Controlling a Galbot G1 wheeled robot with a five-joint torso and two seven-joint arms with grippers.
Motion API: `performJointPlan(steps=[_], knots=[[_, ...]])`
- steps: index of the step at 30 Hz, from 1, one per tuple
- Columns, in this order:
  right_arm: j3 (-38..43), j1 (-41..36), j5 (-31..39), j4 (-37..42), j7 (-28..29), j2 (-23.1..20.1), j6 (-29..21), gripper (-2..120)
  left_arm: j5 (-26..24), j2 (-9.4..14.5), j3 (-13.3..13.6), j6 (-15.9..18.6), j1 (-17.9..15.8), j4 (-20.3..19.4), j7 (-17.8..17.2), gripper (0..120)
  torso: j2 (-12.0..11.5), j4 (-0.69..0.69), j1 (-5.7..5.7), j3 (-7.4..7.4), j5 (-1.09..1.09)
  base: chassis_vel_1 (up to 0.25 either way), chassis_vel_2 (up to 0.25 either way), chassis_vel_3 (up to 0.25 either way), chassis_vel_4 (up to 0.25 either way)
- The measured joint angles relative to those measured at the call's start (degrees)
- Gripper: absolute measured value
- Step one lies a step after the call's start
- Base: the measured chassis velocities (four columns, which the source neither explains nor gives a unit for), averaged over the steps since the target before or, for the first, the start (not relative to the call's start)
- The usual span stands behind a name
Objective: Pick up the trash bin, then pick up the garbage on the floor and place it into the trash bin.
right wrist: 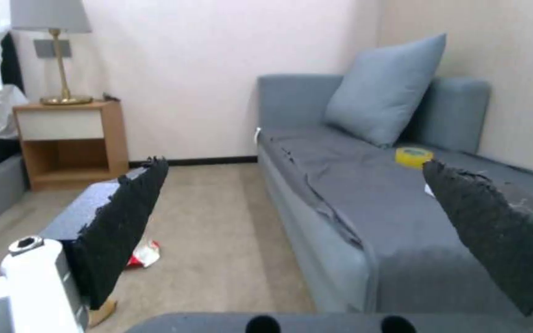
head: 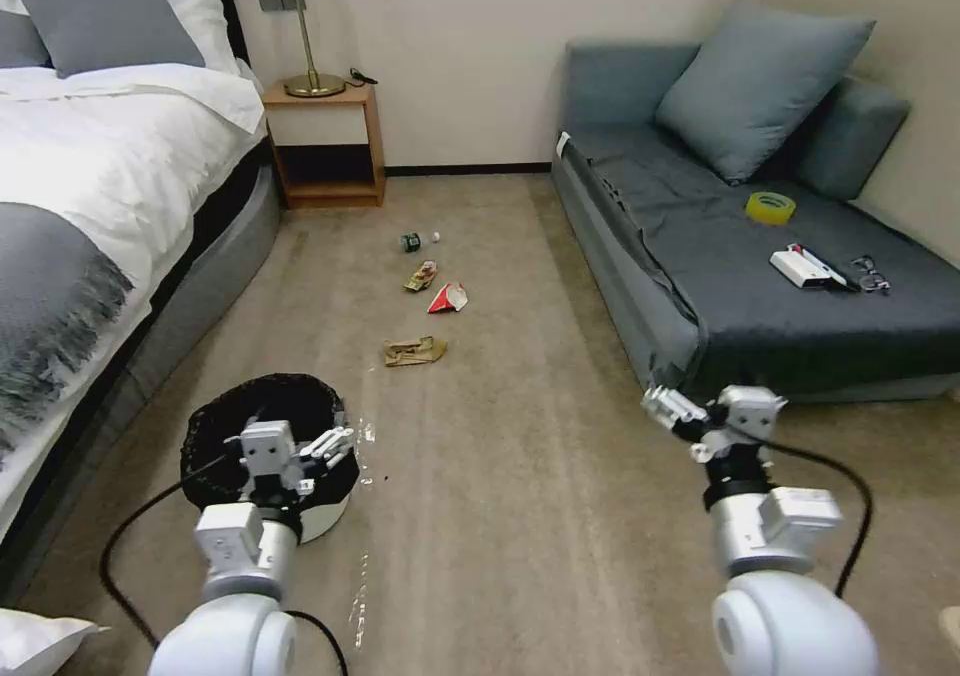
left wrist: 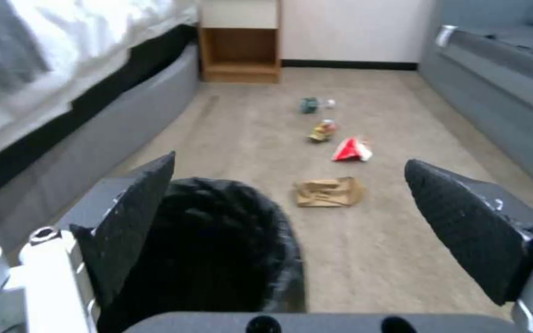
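**Over the bin rim: L gripper still lining up, grab not made yet**

Down by the bed, left gripper [left wrist: 291, 222] hangs just above the trash bin [head: 215, 436], pads spread wide, nothing held; far-side rim sits between them in the wrist view. Step in hand, I'd say: pick up the bin. Next move calls for dropping lower and pinching rim plus black liner. Right gripper [right wrist: 291, 231] waits by the sofa [head: 640, 286], wide open, empty. Garbage ahead on the carpet: brown paper bag [head: 414, 352], red-white wrapper [head: 447, 298], gold wrapper [head: 421, 276], small bottle [head: 412, 242].
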Motion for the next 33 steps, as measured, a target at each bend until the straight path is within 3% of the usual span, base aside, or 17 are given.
performJointPlan(steps=[5,7,8,9,11,14,15,19,27,33], knots=[[0.8,-0.1,0.7,0.0,0.4,-0.8,0.6,100,-3.2,0.1,-3.6,3.0,-1.5,0.9,-2.4,100,0.0,0.0,0.0,0.0,-0.02,0.0,0.0,0.0,0.0],[0.9,-0.1,0.9,-0.1,0.5,-1.0,0.8,100,-6.5,0.9,-6.8,6.4,-3.1,1.8,-4.5,100,0.0,0.0,0.0,0.0,0.01,0.0,0.0,0.0,0.0],[0.9,-0.1,0.9,-0.1,0.5,-1.0,0.8,100,-6.9,0.9,-7.1,6.7,-3.2,1.9,-4.7,100,0.0,0.0,0.0,0.0,0.0,0.0,0.0,0.0,0.0],[0.9,-0.1,0.9,-0.2,0.5,-1.2,0.9,100,-10.4,2.0,-9.9,9.4,-4.8,3.3,-6.4,100,0.0,0.0,0.0,0.0,-0.01,0.0,0.0,0.0,0.0],[0.9,-0.1,0.9,-0.3,0.5,-1.2,0.9,100,-11.5,2.3,-10.9,10.0,-5.3,4.0,-7.0,100,0.0,0.0,0.0,0.0,0.0,0.0,0.0,0.0,0.0],[0.8,-0.1,1.0,-0.5,0.5,-1.6,1.2,100,-17.7,4.3,-15.0,13.2,-7.8,8.7,-10.3,100,0.0,0.0,0.0,0.01,-0.02,0.0,0.0,0.0,0.0],[0.8,-0.1,1.0,-0.5,0.5,-1.6,1.2,100,-17.7,4.3,-15.0,13.2,-7.8,8.7,-10.3,100,0.0,0.0,0.0,0.01,-0.02,0.0,0.0,0.0,0.0],[0.2,0.1,1.0,-0.7,0.3,-1.9,1.3,100,-26.5,5.4,-16.3,17.2,-10.1,13.5,-16.5,100,0.0,0.0,0.0,0.01,-0.01,0.0,0.0,0.0,0.0],[0.4,-0.2,1.0,-0.9,0.2,-2.6,1.9,100,-29.9,5.6,-16.1,18.6,-13.7,19.3,-19.8,100,0.0,0.0,0.0,0.01,0.0,0.0,0.0,0.0,0.0],[0.8,-0.4,1.0,-1.0,0.2,-3.0,2.6,100,-32.2,5.9,-16.3,19.5,-16.2,21.5,-21.6,100,0.0,0.0,0.0,0.01,0.0,0.0,0.0,0.0,0.0]])
